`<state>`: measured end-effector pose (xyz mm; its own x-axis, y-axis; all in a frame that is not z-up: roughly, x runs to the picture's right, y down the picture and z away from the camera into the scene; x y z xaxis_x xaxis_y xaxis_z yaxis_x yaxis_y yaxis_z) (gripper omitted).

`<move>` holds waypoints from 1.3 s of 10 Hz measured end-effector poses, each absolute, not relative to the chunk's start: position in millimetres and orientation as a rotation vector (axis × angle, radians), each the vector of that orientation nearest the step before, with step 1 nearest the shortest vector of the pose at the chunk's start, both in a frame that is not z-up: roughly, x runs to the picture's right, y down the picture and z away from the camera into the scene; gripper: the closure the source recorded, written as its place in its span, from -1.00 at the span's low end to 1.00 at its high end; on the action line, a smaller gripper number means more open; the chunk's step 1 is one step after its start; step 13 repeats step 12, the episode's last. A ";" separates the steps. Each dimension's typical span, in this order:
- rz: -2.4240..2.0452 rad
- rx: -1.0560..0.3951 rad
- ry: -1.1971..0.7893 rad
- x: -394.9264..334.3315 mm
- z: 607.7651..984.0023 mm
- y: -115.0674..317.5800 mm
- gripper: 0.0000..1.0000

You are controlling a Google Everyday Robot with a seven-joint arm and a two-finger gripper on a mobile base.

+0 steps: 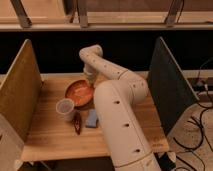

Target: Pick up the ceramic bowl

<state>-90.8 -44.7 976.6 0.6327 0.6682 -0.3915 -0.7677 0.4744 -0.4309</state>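
The ceramic bowl [78,93] is a wide, shallow orange-red dish with a darker rim. It sits on the wooden table [50,140], left of centre towards the back. My white arm reaches from the lower right up over the table and bends back down. My gripper [90,79] hangs at the bowl's far right rim, just above it or at it. I cannot tell whether it touches the bowl.
A translucent white cup [65,109] stands just in front of the bowl. A dark red object [77,123] and a blue sponge [92,119] lie nearer the front. A tan panel [19,92] walls the left side, a dark panel [167,82] the right. Cables [200,125] lie on the floor at right.
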 end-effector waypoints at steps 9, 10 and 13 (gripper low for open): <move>0.891 -0.407 0.060 -84.9 919.0 -114.3 1.00; 0.896 -0.376 0.044 -82.1 906.1 -123.0 1.00; 0.916 -0.350 0.034 -74.9 887.6 -128.8 1.00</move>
